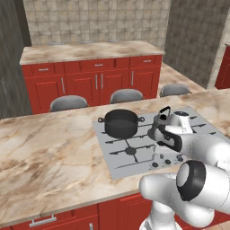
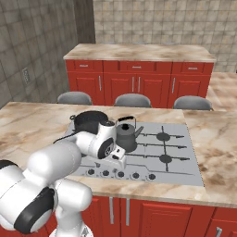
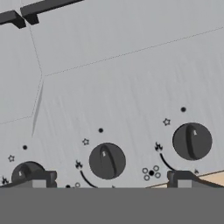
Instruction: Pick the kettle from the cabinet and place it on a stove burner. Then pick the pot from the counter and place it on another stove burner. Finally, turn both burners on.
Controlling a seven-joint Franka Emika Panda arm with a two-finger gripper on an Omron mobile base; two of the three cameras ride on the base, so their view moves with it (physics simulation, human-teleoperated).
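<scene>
The black pot (image 1: 120,122) (image 2: 88,119) stands on the back left burner of the grey cooktop (image 1: 114,159) (image 2: 185,152). Beside it, on the centre burner, is the dark grey kettle (image 2: 126,132) (image 1: 162,117), partly behind my hand. My gripper (image 3: 110,180) (image 2: 118,155) hangs open just above the cooktop's front row of knobs, fingertips (image 3: 39,179) either side of one round dark knob (image 3: 107,160). A second knob (image 3: 191,141) lies to its right and a third (image 3: 27,173) to its left. Nothing is held. Red cabinets are in view.
Two bare burners (image 2: 163,136) (image 2: 165,159) sit on the cooktop's right half. Three grey stool backs (image 1: 126,95) line the island's far edge. Behind them runs a marbled top on low red cabinets (image 1: 90,83). The arm's white elbow (image 1: 197,179) bulges over the island's near edge.
</scene>
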